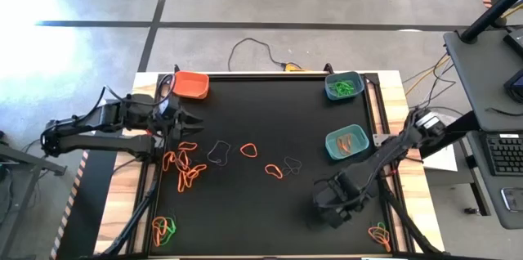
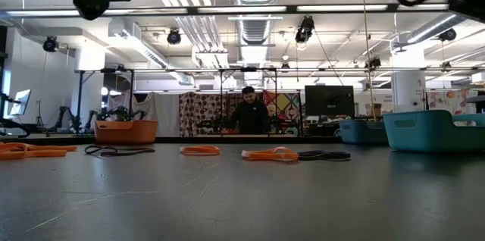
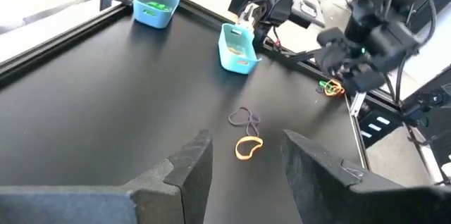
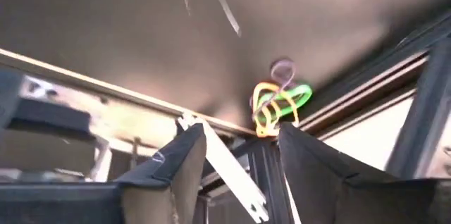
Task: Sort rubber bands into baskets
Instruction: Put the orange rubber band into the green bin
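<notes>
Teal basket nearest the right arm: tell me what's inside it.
The teal basket holds a few orange rubber bands, seen from above. From the left wrist view part of its inside shows too, but its floor beneath the bands stays covered, so an exact count is not possible.

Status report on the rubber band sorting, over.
Left gripper open, empty, near orange basket. Right gripper open, empty, facing corner tangle of bands. Loose rubber bands on mat. Nothing blocking.

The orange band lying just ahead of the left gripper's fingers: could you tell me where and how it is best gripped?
The orange band lies flat on the black mat, a small oval loop, touching the dark band beyond it. Probably best to come straight down with the open left gripper, fingers straddling one strand of the loop, and pinch that strand.
</notes>
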Tool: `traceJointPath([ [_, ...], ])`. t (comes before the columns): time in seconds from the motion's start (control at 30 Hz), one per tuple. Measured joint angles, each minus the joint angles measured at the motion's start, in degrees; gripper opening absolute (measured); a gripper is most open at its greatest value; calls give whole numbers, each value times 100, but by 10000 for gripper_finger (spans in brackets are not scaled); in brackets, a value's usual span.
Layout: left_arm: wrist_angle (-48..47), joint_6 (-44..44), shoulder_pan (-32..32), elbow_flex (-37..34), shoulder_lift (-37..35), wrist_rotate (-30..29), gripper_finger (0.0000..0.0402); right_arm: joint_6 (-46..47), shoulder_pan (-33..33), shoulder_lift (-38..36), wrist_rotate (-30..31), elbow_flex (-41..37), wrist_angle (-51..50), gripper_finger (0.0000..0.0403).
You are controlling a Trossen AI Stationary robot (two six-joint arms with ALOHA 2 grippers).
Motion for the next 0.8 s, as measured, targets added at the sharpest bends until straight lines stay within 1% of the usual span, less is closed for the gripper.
traceJointPath([
  [0.13, 86, 10, 0, 0, 153, 2, 153, 214, 325, 325, -278, -7, 493, 190],
  [0.23, 85, 4, 0, 0, 236, 21, 153, 380, 526, 549, -760, -107, 621, 191],
  [0.33, 86, -1, -3, 0, 296, 104, 153, 474, 744, 663, -969, -332, 773, 191],
  [0.4, 86, -1, -17, 0, 324, 138, 153, 641, 835, 663, -1113, -568, 1203, 191],
  [0.53, 84, -43, -32, 0, 331, 149, 153, 1138, 946, 621, -1119, -1115, 2252, 191],
  [0.67, 97, -89, -39, 0, 333, 153, 153, 1570, 980, 626, -1116, -1561, 3087, 191],
  [0.73, 100, -172, -39, 0, 333, 155, 153, 1670, 1038, 626, -1118, -1738, 3280, 188],
  [0.8, 104, -182, -42, 0, 328, 155, 153, 1757, 1123, 625, -1172, -1914, 3196, 179],
])
